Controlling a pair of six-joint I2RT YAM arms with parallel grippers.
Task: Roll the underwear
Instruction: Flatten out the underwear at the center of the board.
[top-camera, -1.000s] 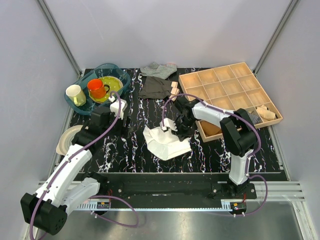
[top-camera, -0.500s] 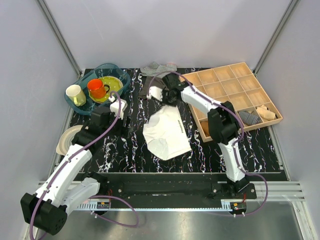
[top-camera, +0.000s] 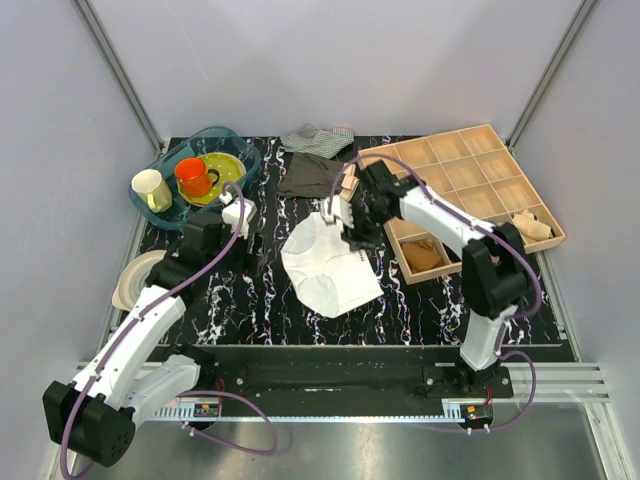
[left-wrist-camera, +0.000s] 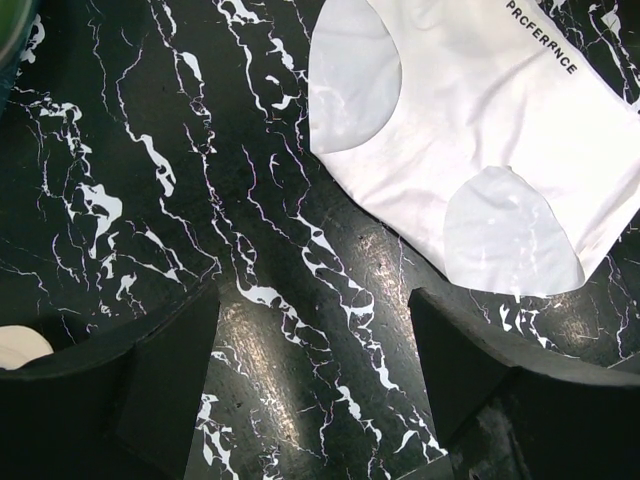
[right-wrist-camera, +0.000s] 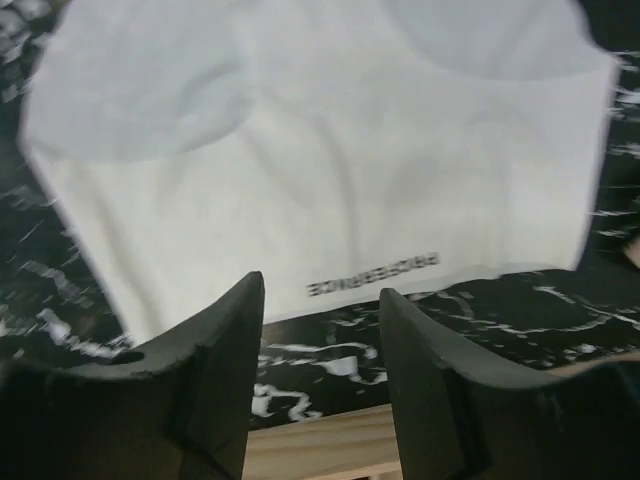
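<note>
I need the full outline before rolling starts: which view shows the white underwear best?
Top external: the whole underwear lies spread flat. Left wrist shows it sharp but cropped; right wrist is close, blurred and cropped.

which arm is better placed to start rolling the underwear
Right, probably: the right arm holds its open jaws over the waistband edge of the underwear, while the left arm has its open jaws over the table beside it.
</note>
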